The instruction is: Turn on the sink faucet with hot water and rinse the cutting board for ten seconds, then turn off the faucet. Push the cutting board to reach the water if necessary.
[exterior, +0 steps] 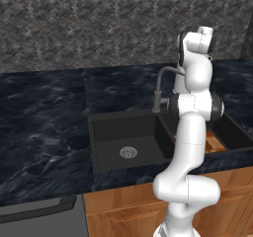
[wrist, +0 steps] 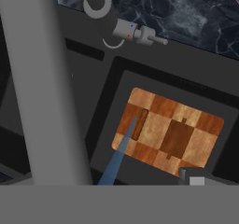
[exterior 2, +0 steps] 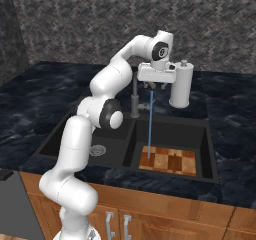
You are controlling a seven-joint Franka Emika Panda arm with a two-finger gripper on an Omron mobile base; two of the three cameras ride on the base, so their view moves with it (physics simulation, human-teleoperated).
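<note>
water [exterior 2: 150, 126] hits the cutting board [exterior 2: 168, 161]; my claw [exterior 2: 156, 85] hangs open and empty by the faucet [exterior 2: 135, 98]. a clumsy nudge could swing the spout off.

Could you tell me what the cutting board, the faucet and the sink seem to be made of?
The small rectangular orange-brown cutting board looks like wood: lighter and darker blocks with grain. The slim grey gooseneck faucet looks like brushed metal, evenly grey, though painted plastic is possible. The matte black recessed sink shows no shine; composite or coated metal, hard to tell.
</note>
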